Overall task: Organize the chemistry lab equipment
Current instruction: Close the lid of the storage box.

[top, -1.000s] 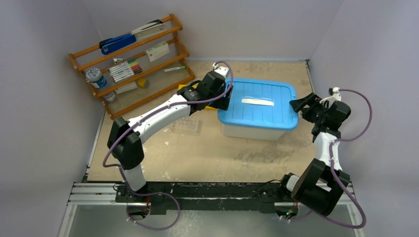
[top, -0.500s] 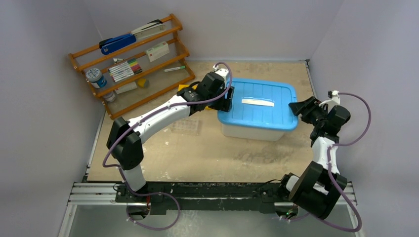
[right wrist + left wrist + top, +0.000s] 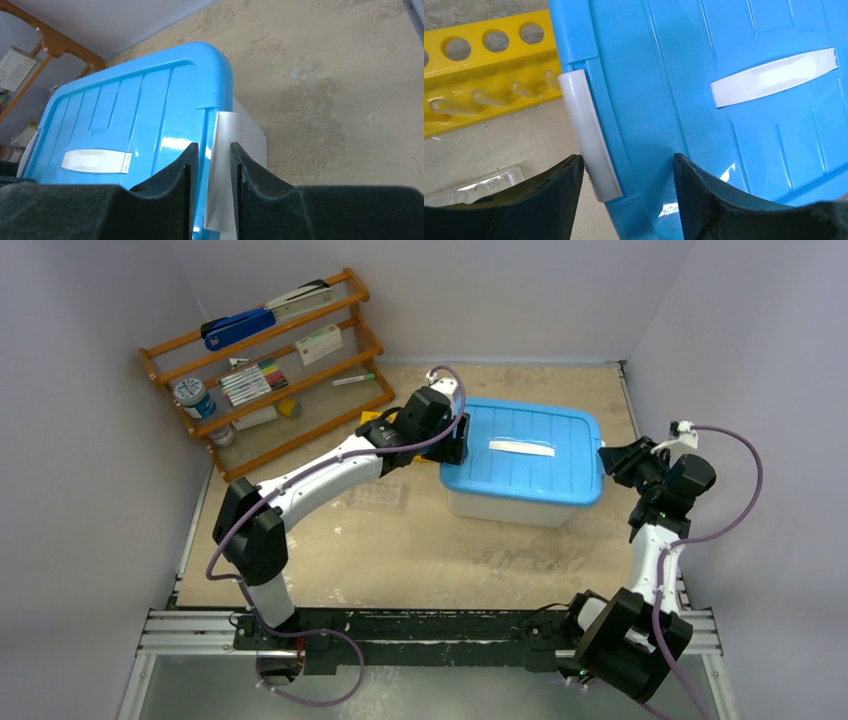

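The left gripper (image 3: 626, 165) gapes wide over the left end of the blue lid (image 3: 724, 45), straddling the left clip (image 3: 589, 135) and holding nothing. At the right end, the right gripper (image 3: 214, 150) has its fingers close either side of the right clip (image 3: 222, 170); pinched or not, I can't tell. The yellow rack (image 3: 489, 75) lies just left of the lid, with the clear tray (image 3: 474, 185) nearer.

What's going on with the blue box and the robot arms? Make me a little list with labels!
Box: blue-lidded box, lid on, in the middle of the table
Left gripper: left gripper open, straddling the left latch
Right gripper: right gripper narrowed around the right latch; grip unclear
Yellow rack: yellow rack beside the box's left end, clear tubes in it
Clear tray: clear tray left of the box
Wooden shelf: wooden shelf in the back left corner
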